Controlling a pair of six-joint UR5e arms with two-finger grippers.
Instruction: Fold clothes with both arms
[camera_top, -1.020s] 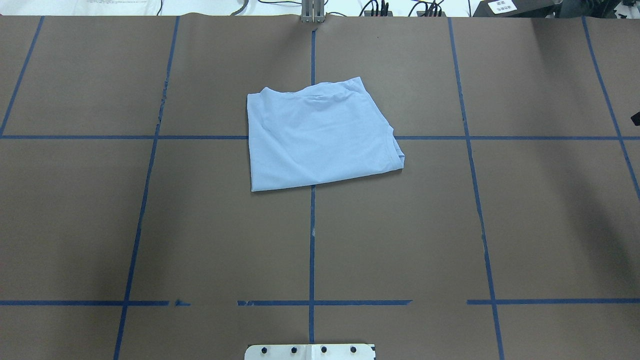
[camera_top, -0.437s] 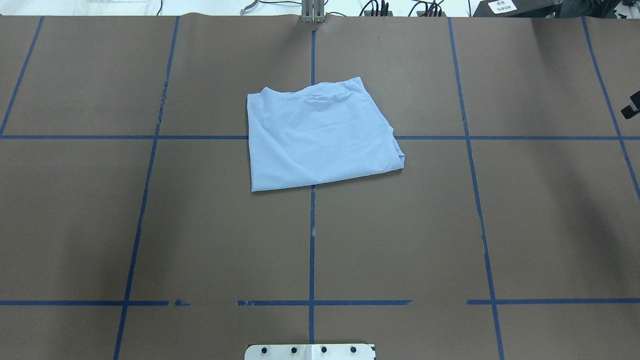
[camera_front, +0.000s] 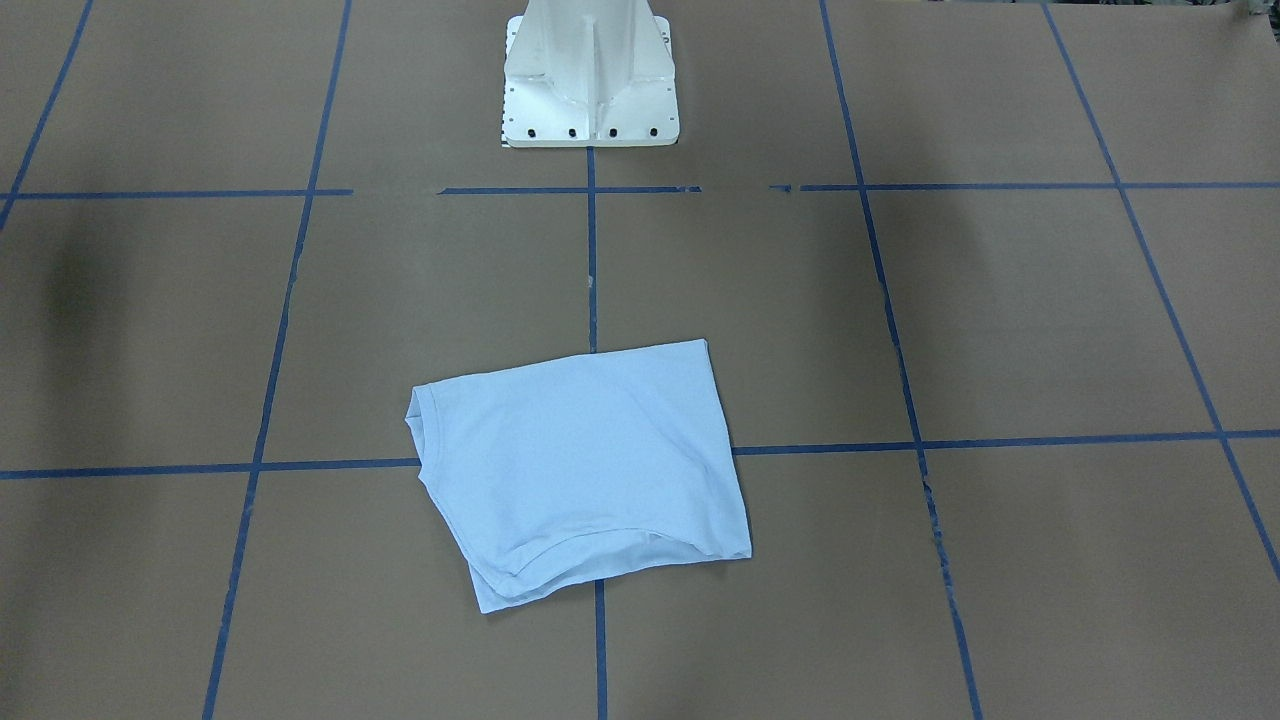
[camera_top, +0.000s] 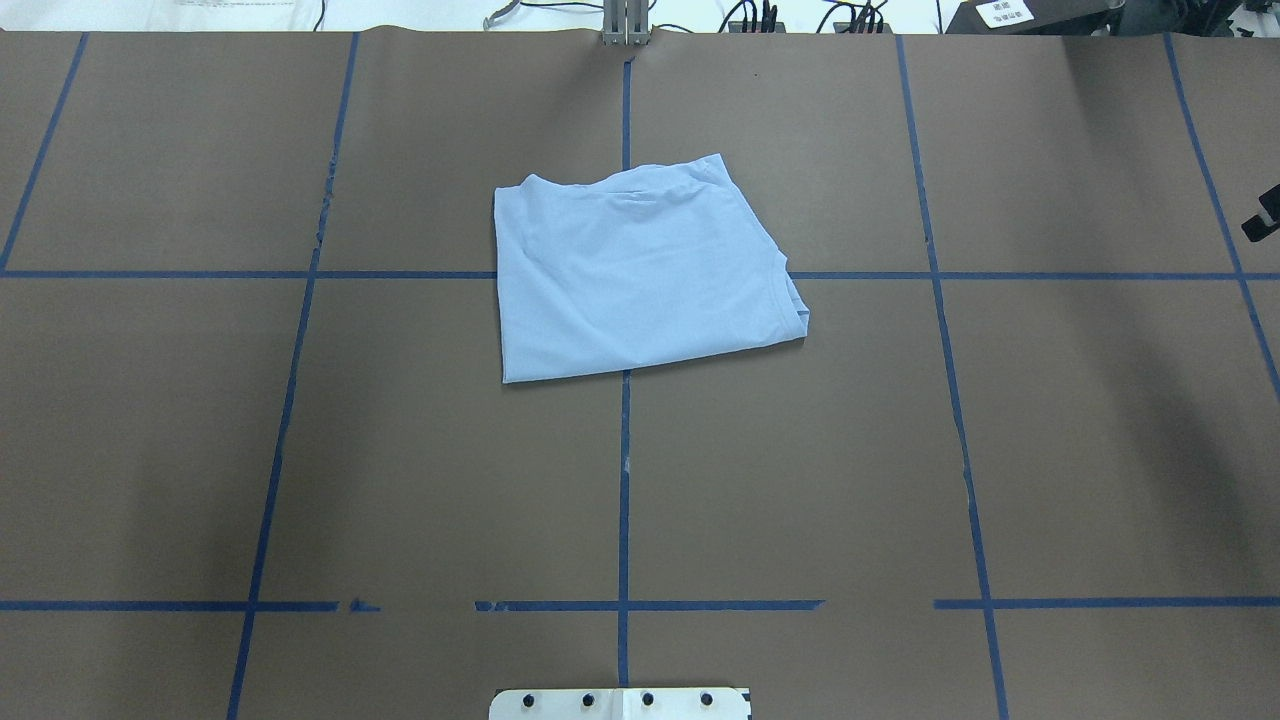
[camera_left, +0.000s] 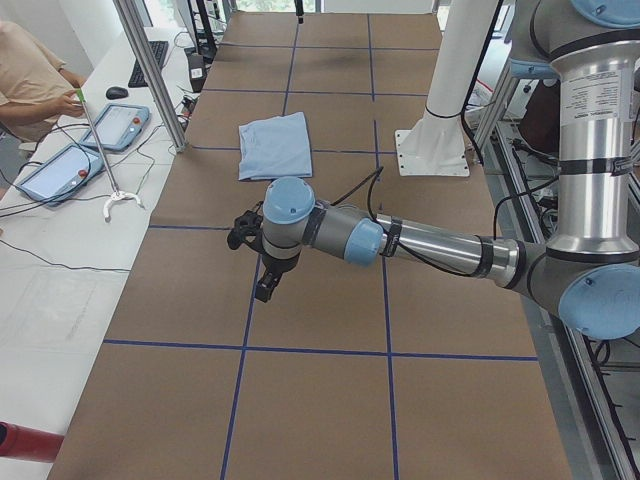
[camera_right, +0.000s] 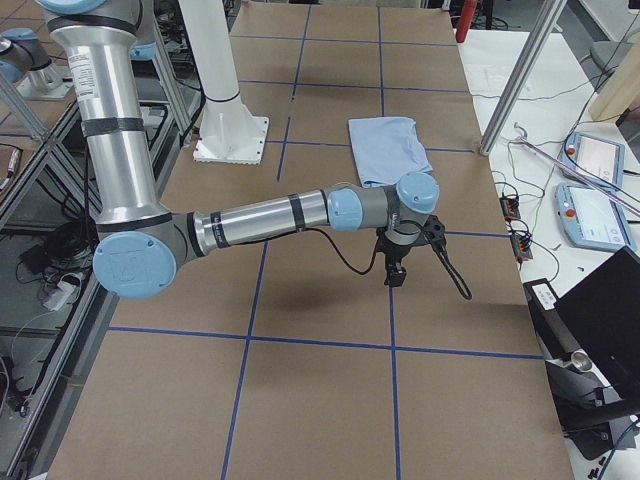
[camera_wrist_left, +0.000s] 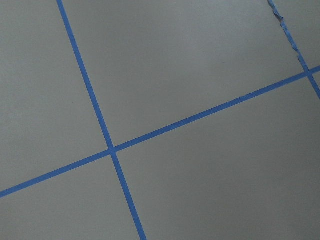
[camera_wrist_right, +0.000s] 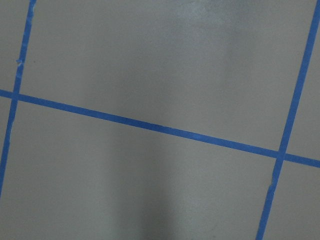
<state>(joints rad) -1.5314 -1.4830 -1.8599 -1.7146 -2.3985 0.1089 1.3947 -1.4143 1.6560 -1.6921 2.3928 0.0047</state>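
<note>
The table (camera_top: 300, 450), covered in brown paper and marked by a grid of blue tape lines (camera_top: 624, 480), runs wide to either side of the white pedestal base (camera_front: 590, 90); bare paper lies all round that base and out to the far edge.
The left arm (camera_left: 440, 245) reaches high over the paper well off to the base's left; the right arm (camera_right: 260, 215) does the same well off to the base's right; each wrist view shows only paper and crossing tape.
The light blue T-shirt (camera_top: 640, 280) lies folded into a rough rectangle straight out in front of the base, across the centre tape line where a cross line meets it, with bare paper between it and the base; its edge nearest the base is straight and flat, its far edge shows stacked layers, and a ribbed band shows at the corner toward the base's right.
The left gripper (camera_left: 264, 288) points down above the paper, nothing in it; whether its jaws are parted cannot be told.
The right gripper (camera_right: 393, 275) hangs likewise, only a dark sliver in the overhead view; its jaws cannot be judged either.
</note>
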